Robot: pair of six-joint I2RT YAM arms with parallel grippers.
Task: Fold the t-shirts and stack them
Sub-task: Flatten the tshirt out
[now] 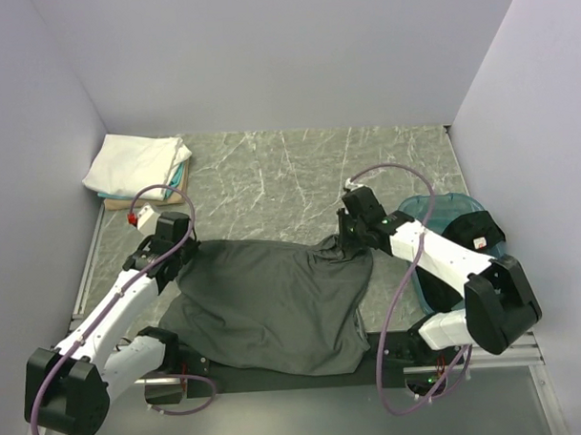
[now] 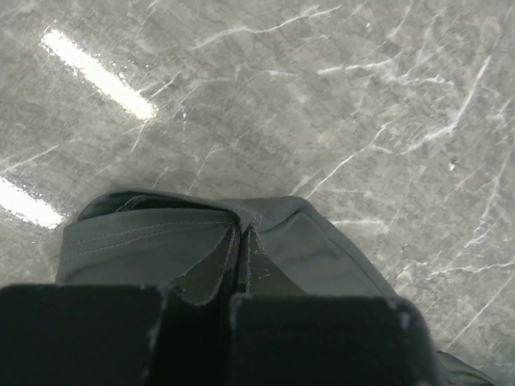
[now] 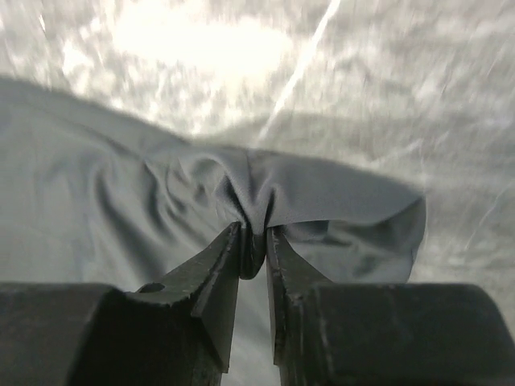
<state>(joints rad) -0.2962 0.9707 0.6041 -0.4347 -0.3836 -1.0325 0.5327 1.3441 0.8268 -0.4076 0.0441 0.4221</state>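
Two corners of the dark charcoal-grey t-shirt are held, one by each arm. The left gripper has its fingers nipped narrow on a stitched edge at the shirt's upper-left corner. The right gripper is pinched less tight on a bunched fold at the upper right. The garment lies spread over the lower centre of the overhead frame, and its near edge reaches the arm bases.

The step in hand looks like the first fold. With both far corners held, the next move is for the right gripper to let go and grip the cloth again. The two arms should then keep level so the cloth doubles over without skewing.

A stack of folded t-shirts waits in the upper left, with a white one on top and teal beneath it. A teal plastic bin sits at the right edge behind the right arm. Something dark seems to lie in it, though the arm hides too much to be sure.

The bench is grey with white marble veining, and glossy enough to throw bright glare in both wrist views. Plain pale lilac walls close in the back and both sides.
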